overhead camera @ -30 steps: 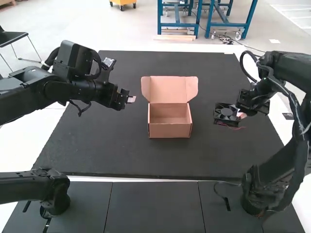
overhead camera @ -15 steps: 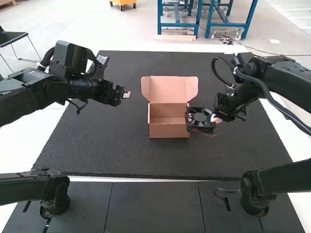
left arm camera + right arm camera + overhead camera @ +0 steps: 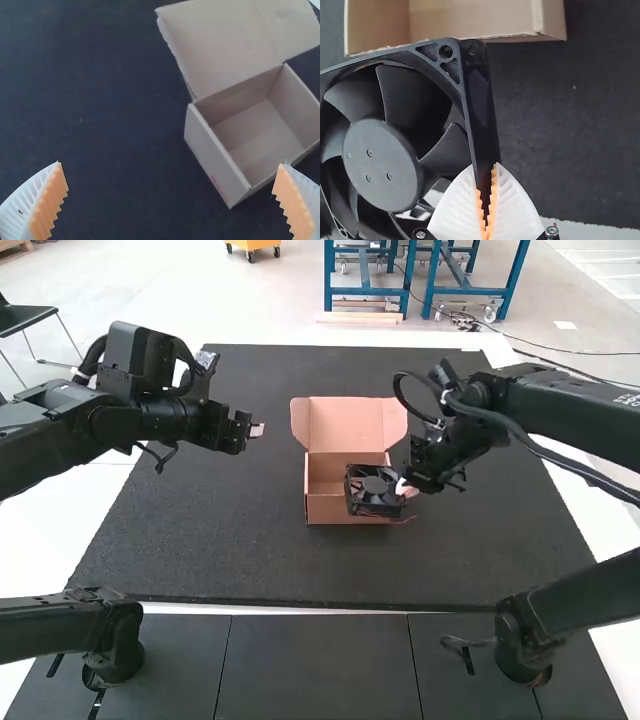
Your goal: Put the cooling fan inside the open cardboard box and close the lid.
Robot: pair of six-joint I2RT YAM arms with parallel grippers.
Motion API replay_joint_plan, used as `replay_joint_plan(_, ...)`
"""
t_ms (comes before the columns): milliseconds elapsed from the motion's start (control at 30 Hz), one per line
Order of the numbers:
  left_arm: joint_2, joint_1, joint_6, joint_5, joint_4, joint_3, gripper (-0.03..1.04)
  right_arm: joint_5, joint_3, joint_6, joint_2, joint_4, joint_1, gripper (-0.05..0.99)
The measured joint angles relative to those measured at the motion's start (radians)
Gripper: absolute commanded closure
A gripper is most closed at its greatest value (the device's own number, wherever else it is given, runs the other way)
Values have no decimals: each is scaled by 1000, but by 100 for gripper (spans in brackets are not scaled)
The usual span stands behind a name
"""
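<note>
A brown cardboard box [image 3: 346, 483] sits open at the middle of the black mat, its lid [image 3: 348, 423] standing up at the back. In the left wrist view the box [image 3: 245, 140] shows a bare inside. My right gripper [image 3: 408, 483] is shut on the frame edge of a black cooling fan [image 3: 375, 490], which hangs nearly flat over the box's front right corner, thin wires trailing below. In the right wrist view the fan [image 3: 405, 155] is pinched between the fingers [image 3: 512, 212]. My left gripper [image 3: 250, 431] hovers open to the left of the box.
The black mat [image 3: 200, 530] covers the table, with white table surface [image 3: 40, 540] at both sides. Both arms reach in over the mat from the sides.
The right arm has carried the fan leftward from the mat's right side to above the box's front right corner. The left gripper has stayed nearly still.
</note>
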Motion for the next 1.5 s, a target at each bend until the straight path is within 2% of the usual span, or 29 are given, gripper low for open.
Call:
replay_joint_plan(333, 0, 0, -9, 0, 19, 0, 4, -8, 98, 26, 143, 47, 116, 96)
replay_joint_plan(600, -6, 0, -39, 0, 24, 0, 4, 0, 169, 39, 259, 85, 129, 96)
replay_joint_plan(833, -50, 0, -50, 0, 30, -14, 4, 43, 201, 52, 312, 143, 110, 96)
replay_joint_plan(1133, -52, 0, -54, 0, 31, -18, 4, 126, 209, 50, 341, 190, 89, 96)
replay_joint_plan(1500, -52, 0, -69, 0, 26, -18, 4, 180, 209, 25, 396, 240, 89, 96)
